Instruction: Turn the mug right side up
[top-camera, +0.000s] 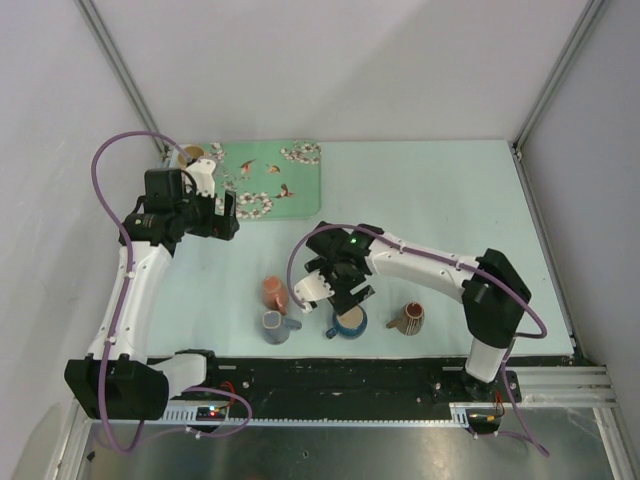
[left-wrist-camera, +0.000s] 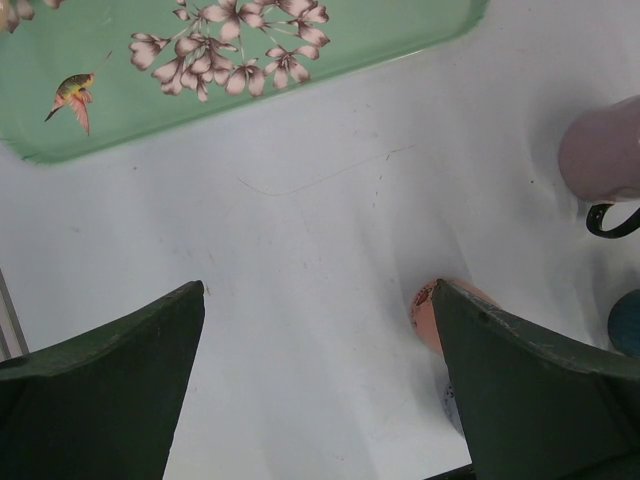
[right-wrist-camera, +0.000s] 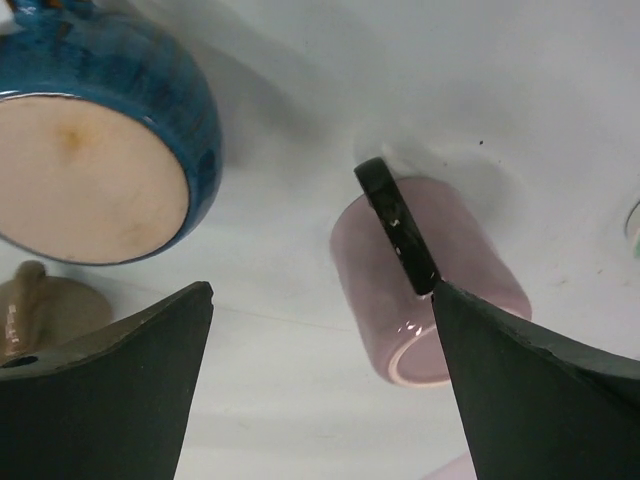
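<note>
Pink mug (right-wrist-camera: 470, 250) lies on its side on the table (right-wrist-camera: 300, 100), black handle (right-wrist-camera: 398, 225) uppermost, side facing the wrist camera.

Right gripper (right-wrist-camera: 322, 292) hangs directly above it, jaws spread wide and empty. The mug sits off-centre, close to one finger, with its long axis running mostly up and down the wrist view.

Left gripper (left-wrist-camera: 320, 290) is also released, well apart beside the green tray (left-wrist-camera: 300, 40).

Blue mug (right-wrist-camera: 110, 150) nearby stands upside down, its pale base showing.

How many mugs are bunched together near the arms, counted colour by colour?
pink mug: 1
orange mug: 1
grey-blue mug: 1
dark blue mug: 1
brown mug: 1
Total: 5
</note>
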